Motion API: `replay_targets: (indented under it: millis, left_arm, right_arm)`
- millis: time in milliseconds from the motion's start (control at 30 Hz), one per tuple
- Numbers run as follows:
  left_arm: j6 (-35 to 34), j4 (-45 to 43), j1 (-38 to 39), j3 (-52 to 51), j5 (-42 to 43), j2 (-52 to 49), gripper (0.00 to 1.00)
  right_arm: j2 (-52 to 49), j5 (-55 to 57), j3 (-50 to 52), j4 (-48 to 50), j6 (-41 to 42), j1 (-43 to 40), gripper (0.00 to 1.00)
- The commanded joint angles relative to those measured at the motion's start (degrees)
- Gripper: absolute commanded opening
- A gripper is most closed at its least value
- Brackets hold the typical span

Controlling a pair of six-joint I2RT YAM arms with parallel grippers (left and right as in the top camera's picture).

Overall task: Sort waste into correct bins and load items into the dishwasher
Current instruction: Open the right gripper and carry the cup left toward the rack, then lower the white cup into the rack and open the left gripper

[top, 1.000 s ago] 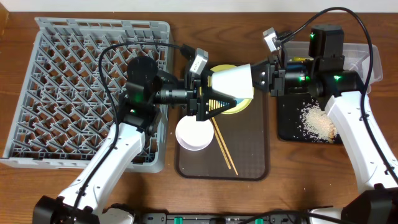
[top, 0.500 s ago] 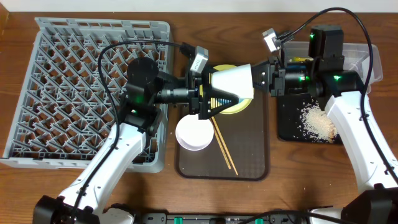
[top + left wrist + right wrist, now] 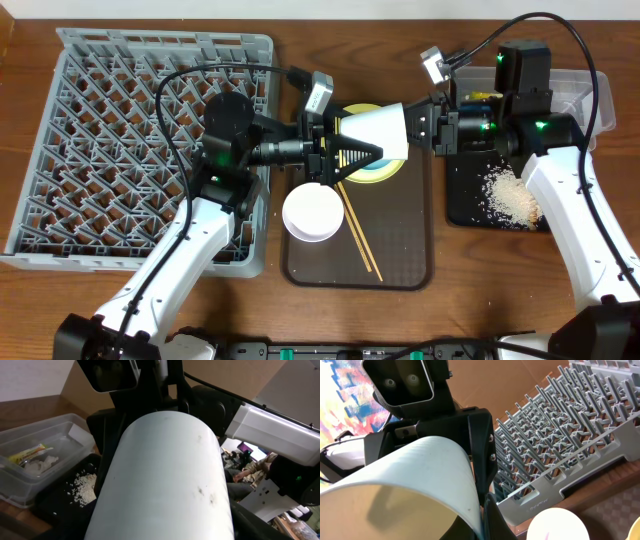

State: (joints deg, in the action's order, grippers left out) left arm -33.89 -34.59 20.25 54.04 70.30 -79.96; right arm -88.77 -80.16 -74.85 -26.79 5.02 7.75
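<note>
The white cup [image 3: 375,130] hangs on its side in the air over the far edge of the brown tray [image 3: 400,255], above the yellow plate [image 3: 388,170], with its mouth towards the right arm. The right gripper [image 3: 412,128] is pinched on the cup's rim; the right wrist view shows one finger [image 3: 489,516] pressed inside the rim. The left gripper [image 3: 345,158] reaches in from the other side, with its jaws standing apart on either side of the cup's base. Whether they press on it I cannot tell. In the left wrist view the cup's outer wall [image 3: 165,485] fills most of the frame. On the brown tray a white bowl [image 3: 313,212] sits upright at the left edge. The chopsticks [image 3: 362,240] lie just beside it, slanting from the plate towards the near edge. The rack [image 3: 120,140] covers the left end of the bench [image 3: 500,300]. At the right end the black tray [image 3: 465,205] holds a heap of rice [image 3: 512,195] in its near right part. Behind it the tub [image 3: 30,435] holds the wrapper [image 3: 27,455] and the paper scrap [image 3: 44,465].
</note>
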Motion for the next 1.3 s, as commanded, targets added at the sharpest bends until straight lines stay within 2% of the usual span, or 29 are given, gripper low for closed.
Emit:
replay_targets:
  millis: [0, 167, 467, 633, 733, 933, 1067, 1167, 1267]
  left_arm:
    - [0.7, -1.0, 0.3, 0.9, 0.5, 0.3, 0.69]
    - [0.8, -1.0, 0.1, 0.9, -1.1, 0.2, 0.61]
    - [1.3, 4.2, -6.3, 0.9, -2.1, 0.2, 0.58]
    - [1.3, 7.0, -9.7, 0.9, -2.0, 0.2, 0.56]
    - [3.7, 9.3, -11.3, 0.9, -2.0, 0.2, 0.56]
    - [11.2, 22.7, -15.8, 0.9, -7.9, 0.3, 0.56]
    - [15.6, 32.5, -19.8, 1.0, -13.9, 1.5, 0.56]
    - [18.7, 40.5, -23.5, 1.0, -20.4, 4.1, 0.55]
    - [21.4, 49.4, -27.0, 1.9, -27.8, 7.5, 0.50]
  right_arm:
    - [-0.6, 1.9, 0.1, -0.2, 0.3, 1.0, 0.01]
    - [-0.6, 1.9, 0.1, -0.3, 0.3, 0.9, 0.06]
    - [-0.6, 2.1, 0.1, -0.4, 0.3, 0.4, 0.15]
    - [-0.6, 4.3, 0.1, -0.5, 0.3, -0.6, 0.23]
    - [-0.6, 7.4, 0.1, -1.6, 0.3, -1.2, 0.25]
    - [-0.6, 23.8, 0.1, -7.8, 0.2, -2.6, 0.27]
    - [-0.6, 29.7, -0.1, -11.7, -1.4, -3.7, 0.27]
    - [-0.6, 34.6, -0.7, -15.6, -2.9, -4.3, 0.26]
    - [-0.6, 39.1, -1.5, -19.4, -5.2, -4.4, 0.26]
